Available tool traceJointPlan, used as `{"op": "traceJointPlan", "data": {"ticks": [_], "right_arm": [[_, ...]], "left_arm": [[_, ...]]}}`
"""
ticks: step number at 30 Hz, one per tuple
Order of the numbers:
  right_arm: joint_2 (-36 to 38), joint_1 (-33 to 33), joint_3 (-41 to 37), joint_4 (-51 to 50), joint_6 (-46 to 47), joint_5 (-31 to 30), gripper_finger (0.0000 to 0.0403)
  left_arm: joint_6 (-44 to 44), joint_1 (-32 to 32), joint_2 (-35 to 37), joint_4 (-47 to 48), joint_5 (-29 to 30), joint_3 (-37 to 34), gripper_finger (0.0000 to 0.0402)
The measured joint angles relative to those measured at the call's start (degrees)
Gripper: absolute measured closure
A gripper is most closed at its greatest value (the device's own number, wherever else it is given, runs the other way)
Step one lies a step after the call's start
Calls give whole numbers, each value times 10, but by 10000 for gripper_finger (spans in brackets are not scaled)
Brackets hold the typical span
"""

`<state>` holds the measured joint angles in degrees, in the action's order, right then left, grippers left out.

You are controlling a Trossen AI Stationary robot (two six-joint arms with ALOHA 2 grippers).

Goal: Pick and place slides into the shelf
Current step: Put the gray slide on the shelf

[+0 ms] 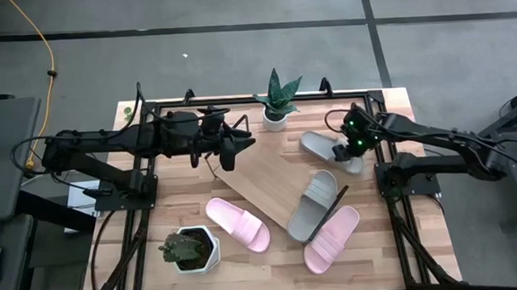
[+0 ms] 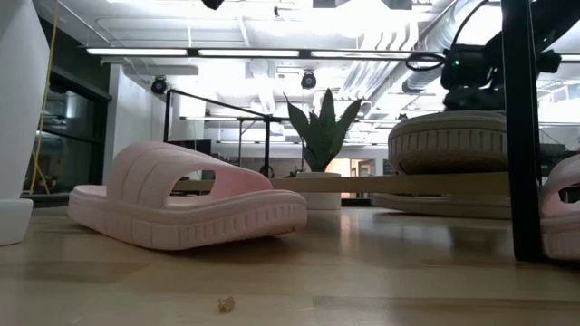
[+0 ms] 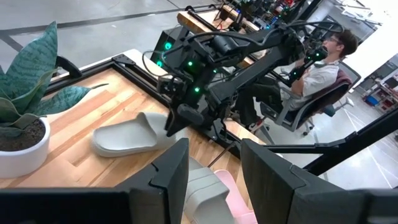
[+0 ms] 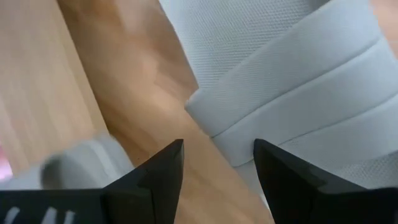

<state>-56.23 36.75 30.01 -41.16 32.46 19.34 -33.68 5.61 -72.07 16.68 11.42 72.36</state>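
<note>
The right hand (image 1: pixel 352 148) hangs spread over a grey slide (image 1: pixel 331 150) on the table (image 1: pixel 265 182), while the left hand (image 1: pixel 240 141) waits spread at the shelf's far left.

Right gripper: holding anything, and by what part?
Nothing held. Right gripper is open, jaws apart just above a grey slide near its strap, gripping nothing. Left gripper is open too, waiting over the shelf.
</note>
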Motion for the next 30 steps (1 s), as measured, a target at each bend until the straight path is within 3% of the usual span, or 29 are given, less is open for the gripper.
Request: {"op": "traceJointPlan", "data": {"ticks": [17,22,30], "right_arm": [[-15,2,0,125,-31,-117,214],[-12,13,27,37,10,-84,214],[-11,13,111,-117,1,-134,214]], "left_arm": [[4,0,0,3,0,0,266],[4,0,0,3,0,0,266],[4,0,0,3,0,0,266]]}}
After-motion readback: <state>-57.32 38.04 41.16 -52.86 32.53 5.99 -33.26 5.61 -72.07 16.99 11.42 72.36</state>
